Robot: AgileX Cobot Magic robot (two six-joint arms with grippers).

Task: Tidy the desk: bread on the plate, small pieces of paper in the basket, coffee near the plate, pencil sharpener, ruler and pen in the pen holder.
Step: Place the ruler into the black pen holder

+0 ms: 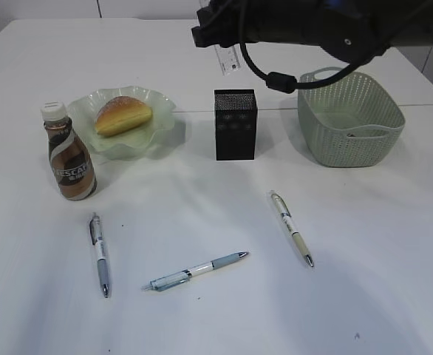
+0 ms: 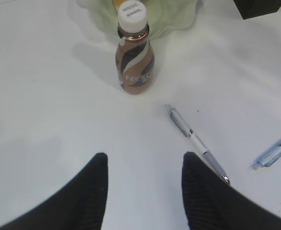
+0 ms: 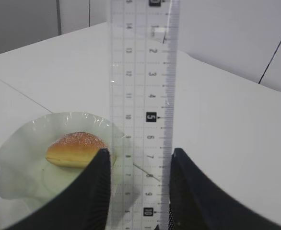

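Exterior view: white counter [image 1: 202, 318] carries three pens; right tool [image 1: 227, 48] grips the ruler [image 1: 228, 61] above the pen holder [image 1: 235, 124]. Left wrist view: left tool [image 2: 144, 165] stands open, empty, near the coffee [image 2: 134, 57]. Right wrist view: ruler clamped upright, bread [image 3: 76, 149] on plate [image 3: 20, 158].

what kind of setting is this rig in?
Likely a lab or office test bench staged as a desk: plain white tabletops pushed together before bare pale walls, with props laid out on them, a mesh pen holder, loose pens and a bottled coffee.
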